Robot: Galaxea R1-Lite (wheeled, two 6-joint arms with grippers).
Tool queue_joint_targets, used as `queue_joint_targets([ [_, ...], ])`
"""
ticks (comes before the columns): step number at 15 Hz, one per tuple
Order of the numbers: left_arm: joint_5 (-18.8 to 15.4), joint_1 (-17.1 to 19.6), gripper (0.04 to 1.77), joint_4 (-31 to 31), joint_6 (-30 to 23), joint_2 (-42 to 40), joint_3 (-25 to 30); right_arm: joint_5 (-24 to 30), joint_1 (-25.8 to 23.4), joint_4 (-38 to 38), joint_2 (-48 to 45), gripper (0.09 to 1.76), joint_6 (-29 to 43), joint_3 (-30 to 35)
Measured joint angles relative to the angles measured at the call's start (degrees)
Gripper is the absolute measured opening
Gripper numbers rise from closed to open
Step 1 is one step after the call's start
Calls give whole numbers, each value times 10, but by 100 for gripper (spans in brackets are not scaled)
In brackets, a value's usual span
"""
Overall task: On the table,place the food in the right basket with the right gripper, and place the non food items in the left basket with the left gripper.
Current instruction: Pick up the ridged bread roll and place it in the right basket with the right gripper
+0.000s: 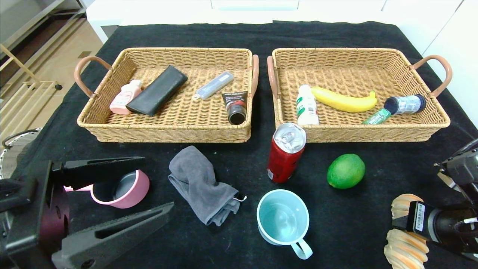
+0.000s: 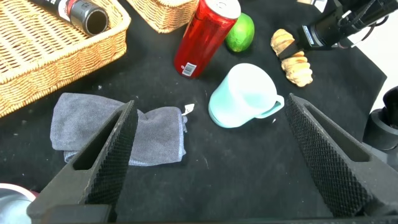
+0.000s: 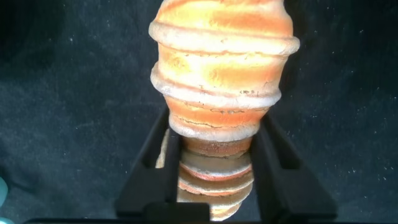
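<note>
I saw the bench (image 1: 336, 231), covered in black cloth, carrying two wicker baskets side by side at the far side, the left basket (image 1: 164, 130) holding non-food items and the right basket (image 1: 362, 132) holding a banana (image 1: 343, 100) and bottles. At my near right the right gripper (image 1: 405, 221) had its fingers (image 3: 152, 158) clamped on the bread (image 1: 405, 248), a ridged, spiral-shaped loaf, golden orange with paler crusty bands; its long axis ran roughly toward and away from me, with the fingers pinching it across the middle. My left gripper (image 1: 149, 186) hovered at the near left, fingers spread wide apart and holding nothing, just above the pink bowl (image 1: 123, 188). Between the grippers lay a crumpled grey cloth (image 1: 203, 186), a pale blue mug (image 1: 283, 220) with its handle nearest me, an upright red can (image 1: 285, 153) and a green lime (image 1: 345, 171).
</note>
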Motion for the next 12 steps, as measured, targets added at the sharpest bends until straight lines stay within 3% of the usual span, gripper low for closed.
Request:
queue_joint_targets([
  [12, -1, 0, 172, -1, 1, -1, 3, 2, 2, -4, 5, 70, 0, 5],
])
